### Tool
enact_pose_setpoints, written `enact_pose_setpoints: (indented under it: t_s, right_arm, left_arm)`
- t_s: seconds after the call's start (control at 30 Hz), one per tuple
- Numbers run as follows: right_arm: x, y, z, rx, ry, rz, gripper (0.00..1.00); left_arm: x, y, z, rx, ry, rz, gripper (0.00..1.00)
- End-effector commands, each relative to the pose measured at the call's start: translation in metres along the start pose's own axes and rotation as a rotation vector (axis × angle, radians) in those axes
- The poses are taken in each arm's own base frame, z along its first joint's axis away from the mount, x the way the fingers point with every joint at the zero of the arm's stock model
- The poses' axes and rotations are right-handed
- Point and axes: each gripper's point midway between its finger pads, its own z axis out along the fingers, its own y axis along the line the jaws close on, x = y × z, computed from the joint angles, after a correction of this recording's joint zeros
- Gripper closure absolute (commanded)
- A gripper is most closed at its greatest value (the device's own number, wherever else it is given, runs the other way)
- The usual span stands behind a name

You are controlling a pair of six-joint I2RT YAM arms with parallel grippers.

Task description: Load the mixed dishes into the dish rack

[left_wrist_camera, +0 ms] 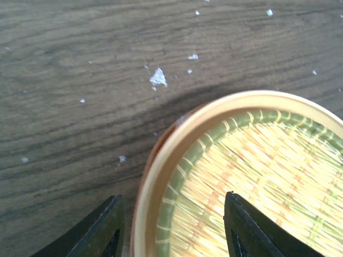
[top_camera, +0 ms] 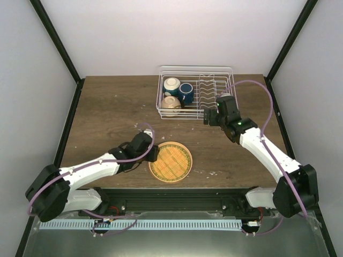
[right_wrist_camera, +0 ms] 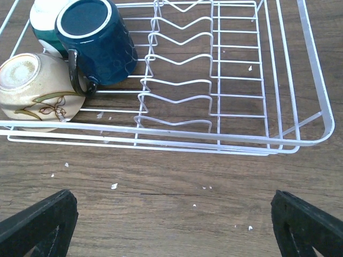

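The orange plate lies flat on the worktop, near the front edge and well apart from the dish rack at the back. The left hand is down low at the plate's left rim. It is about half open, with one finger above the wood outside the rim and the other finger over the woven face. It has hold of nothing yet. I think the step now is to pinch the rim. To do it well, the hand should go low enough for the outer finger to get under the edge, then close slowly so the plate does not slide away. The plate is flat and thin, so it may tip or slip when it is lifted. A firm, deep grip on the rim looks best. After that it has to stand upright between the wire prongs, which have nothing in them. The right hand is as wide open as it goes and holds nothing. It hangs just in front of the rack. The bowl and the two cups sit in the rack's left end, close together. The worktop is dark brown wood with small white crumbs scattered on it. Plain pale walls stand around it, with black posts running up the corners.
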Motion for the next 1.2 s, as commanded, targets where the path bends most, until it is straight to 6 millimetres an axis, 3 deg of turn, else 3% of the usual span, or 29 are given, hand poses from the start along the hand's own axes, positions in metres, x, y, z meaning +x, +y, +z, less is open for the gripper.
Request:
enact_pose_setpoints:
  t_s: [0.0,0.5,0.8,1.17]
  right_arm:
    - [0.002,-0.005,0.001,0.017,0.005,-0.001,0.00]
    - [0.004,-0.006,0.001,0.022,0.011,-0.003,0.00]
    - [0.006,-0.006,0.003,0.026,0.015,-0.009,0.00]
    - [0.007,-0.005,0.007,0.026,0.024,-0.016,0.00]
  left_arm:
    - [0.016,-0.008,0.002,0.032,0.053,0.000,0.47]
    - [0.036,-0.012,0.018,0.049,0.108,0.006,0.47]
    - [0.038,-0.015,0.018,0.049,0.112,0.012,0.47]
    - [0.012,-0.018,-0.002,0.049,0.033,0.032,0.47]
